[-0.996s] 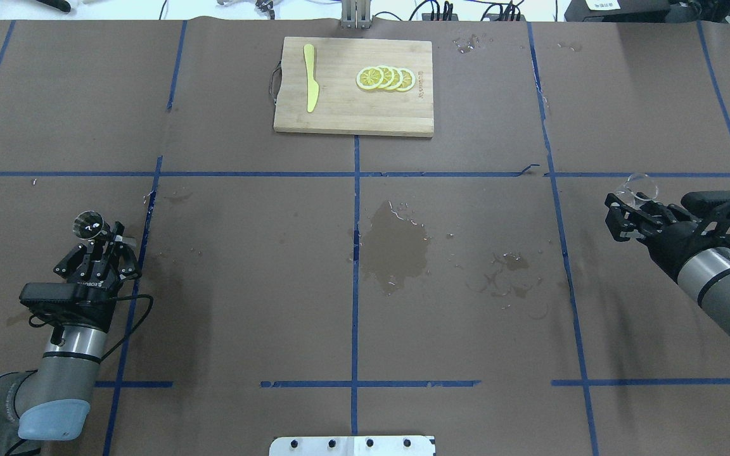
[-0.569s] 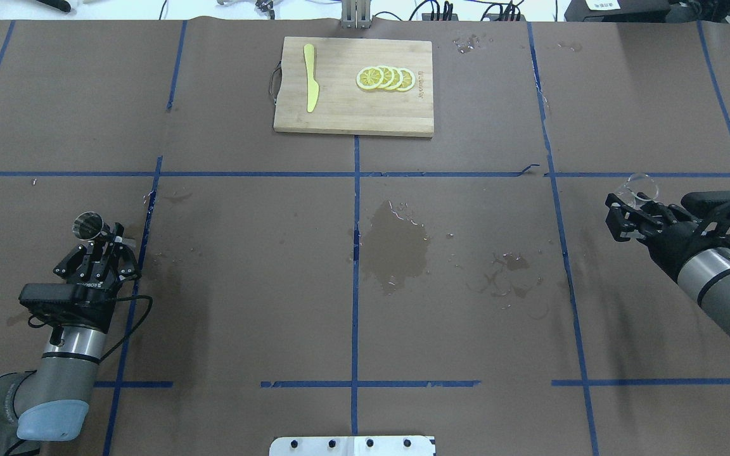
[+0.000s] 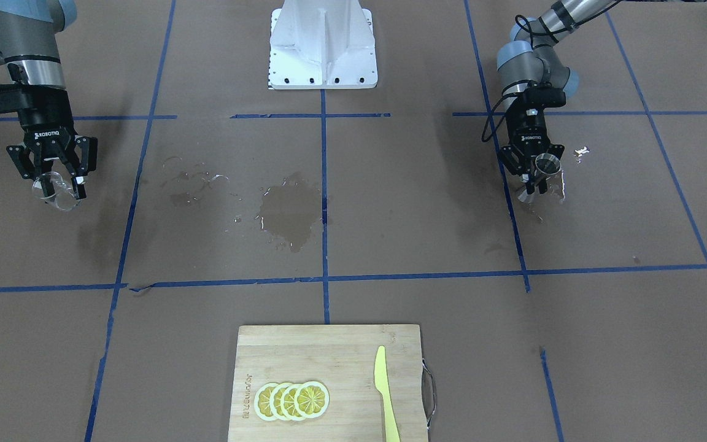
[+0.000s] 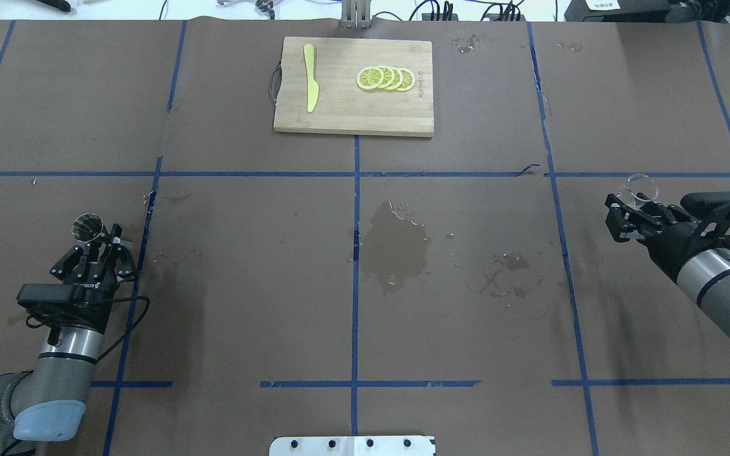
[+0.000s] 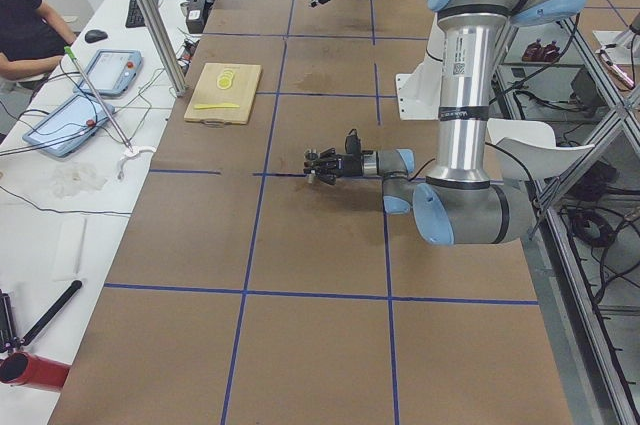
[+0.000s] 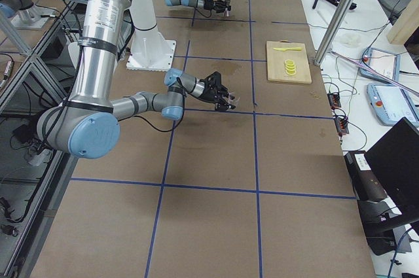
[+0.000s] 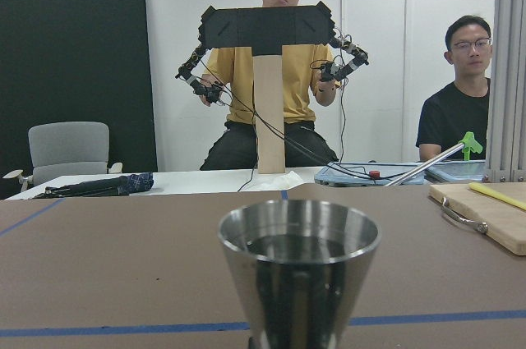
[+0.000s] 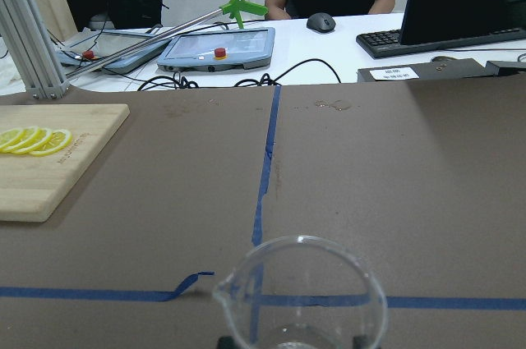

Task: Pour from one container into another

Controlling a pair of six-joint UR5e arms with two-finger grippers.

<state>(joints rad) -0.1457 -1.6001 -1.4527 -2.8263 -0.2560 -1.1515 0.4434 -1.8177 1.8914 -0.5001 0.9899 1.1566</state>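
- My left gripper (image 3: 536,172) is clamped on the metal cup (image 3: 548,164); my right gripper (image 3: 53,178) grasps the glass beaker (image 3: 54,190).
- They're well apart (nothing poured yet, I judge), so meeting and tipping remain.

steel cup (image 4: 88,227): upright, table's left side | glass beaker (image 4: 639,187): clear, spouted, upright, table's right side

A long table (image 4: 244,285) covered in brown paper and crossed by blue tape lines (image 4: 244,173) stands beside a white desk (image 5: 40,245), with a grey chair (image 7: 62,148), a black panel (image 7: 74,37) and a white wall (image 7: 386,4) beyond.
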